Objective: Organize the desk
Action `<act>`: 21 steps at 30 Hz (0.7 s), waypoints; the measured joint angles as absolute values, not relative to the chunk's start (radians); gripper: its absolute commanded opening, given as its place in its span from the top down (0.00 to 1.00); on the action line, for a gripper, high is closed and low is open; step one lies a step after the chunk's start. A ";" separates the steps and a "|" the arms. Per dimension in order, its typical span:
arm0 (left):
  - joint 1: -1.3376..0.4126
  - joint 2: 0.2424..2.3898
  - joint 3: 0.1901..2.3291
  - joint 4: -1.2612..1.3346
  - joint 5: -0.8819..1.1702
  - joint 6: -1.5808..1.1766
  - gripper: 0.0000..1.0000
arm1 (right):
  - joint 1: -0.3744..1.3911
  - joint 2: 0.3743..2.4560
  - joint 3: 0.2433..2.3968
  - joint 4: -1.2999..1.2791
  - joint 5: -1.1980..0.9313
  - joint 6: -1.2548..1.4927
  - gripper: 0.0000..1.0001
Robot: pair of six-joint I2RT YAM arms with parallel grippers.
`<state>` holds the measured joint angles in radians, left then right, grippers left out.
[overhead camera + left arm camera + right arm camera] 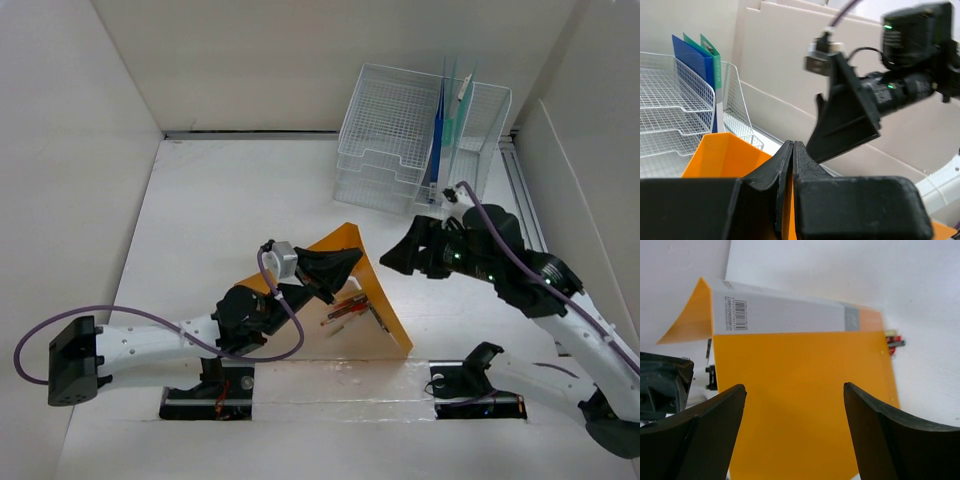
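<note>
Orange folder (385,310), propped aslant on the white worktop (230,210) before both arm bases, edge clenched in left end effector (345,268); right end effector (392,258) released, jaws spread, just beside it.

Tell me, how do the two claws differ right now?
The left gripper is shut, pinching the orange folder at its edge and holding it tilted; the right gripper is wide open, holding nothing. The left touches the folder; the right only faces its cover. Both are black and two-fingered.
</note>
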<state>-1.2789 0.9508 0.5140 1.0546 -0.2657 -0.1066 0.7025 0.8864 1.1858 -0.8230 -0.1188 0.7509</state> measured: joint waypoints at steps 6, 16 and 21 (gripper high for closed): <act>-1.279 0.918 0.514 1.043 -0.287 -0.121 1.00 | 0.722 0.800 1.232 -0.870 -0.019 0.696 0.03; -1.279 0.917 0.514 1.029 -0.294 -0.131 1.00 | 0.867 1.010 1.328 -0.869 -0.030 0.645 0.05; -1.279 0.917 0.514 1.029 -0.301 -0.130 1.00 | 0.919 1.046 1.328 -0.892 -0.029 0.648 0.22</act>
